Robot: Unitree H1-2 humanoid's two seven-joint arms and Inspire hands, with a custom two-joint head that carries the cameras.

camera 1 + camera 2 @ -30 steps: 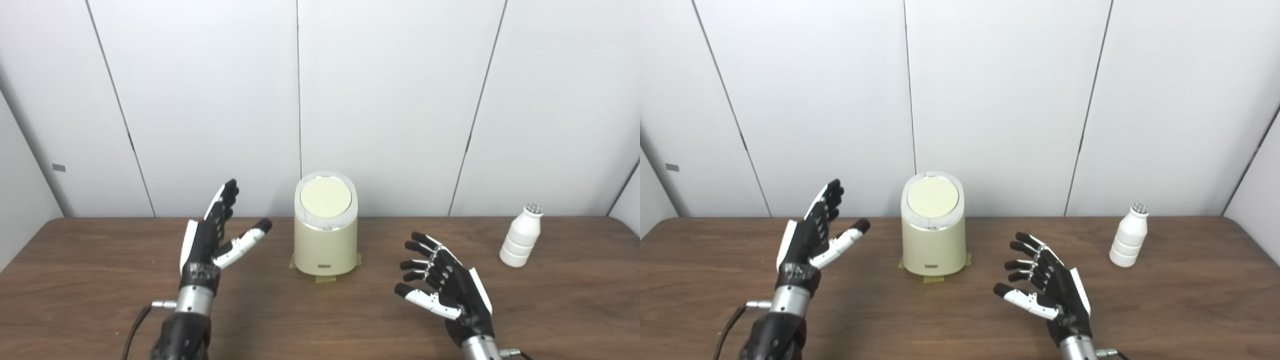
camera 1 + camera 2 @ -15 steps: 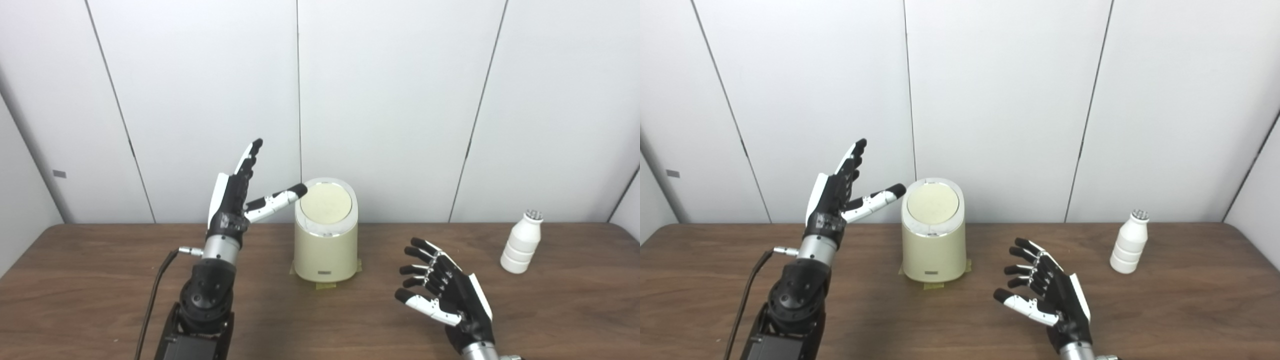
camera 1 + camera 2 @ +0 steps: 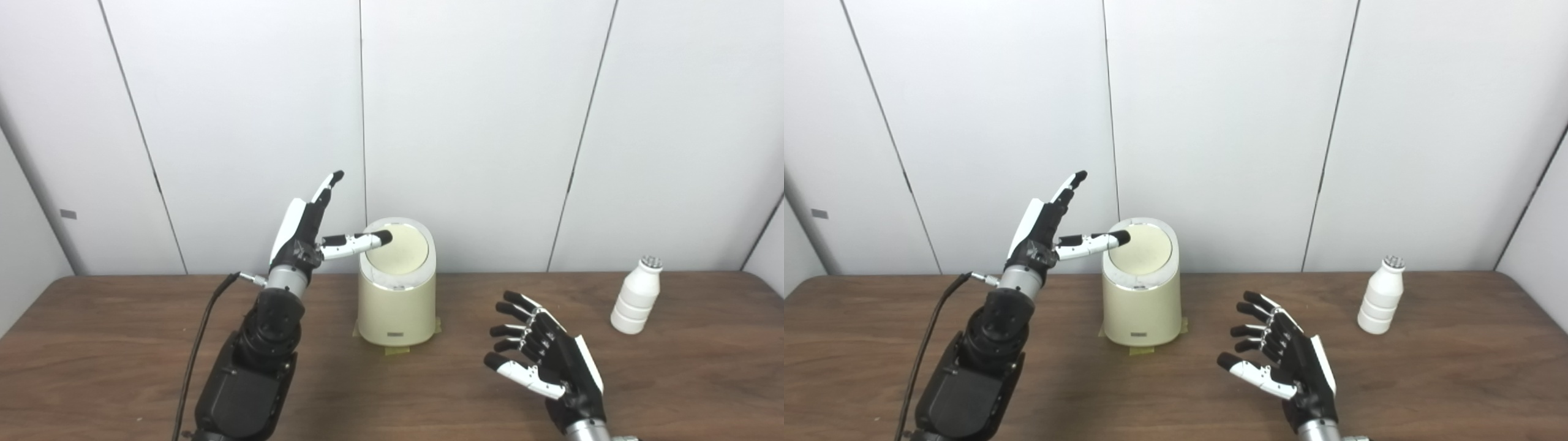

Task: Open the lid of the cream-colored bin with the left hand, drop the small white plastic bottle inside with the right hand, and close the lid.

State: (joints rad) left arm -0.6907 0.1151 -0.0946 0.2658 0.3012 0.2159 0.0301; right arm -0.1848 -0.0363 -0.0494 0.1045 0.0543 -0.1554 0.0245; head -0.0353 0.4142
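The cream-colored bin (image 3: 397, 306) stands upright at the back middle of the table with its round lid (image 3: 401, 251) closed. My left hand (image 3: 309, 229) is open, raised beside the bin's upper left; its thumb reaches over the lid's left edge, and I cannot tell if it touches. The small white plastic bottle (image 3: 637, 296) stands upright at the right. My right hand (image 3: 545, 361) is half closed and empty, low over the table between bin and bottle, well short of the bottle. Both hands show in the right eye view too, the left hand (image 3: 1047, 229) and the right hand (image 3: 1283, 361).
The brown wooden table (image 3: 122, 367) spans the view. White wall panels (image 3: 490, 122) stand right behind the bin. Yellow tape (image 3: 397, 350) marks the bin's base. A black cable (image 3: 199, 343) trails from my left wrist.
My left hand moved right to the bin, its thumb now over the lid's edge. The right hand, bin and bottle stayed put. The camera shifted slightly.
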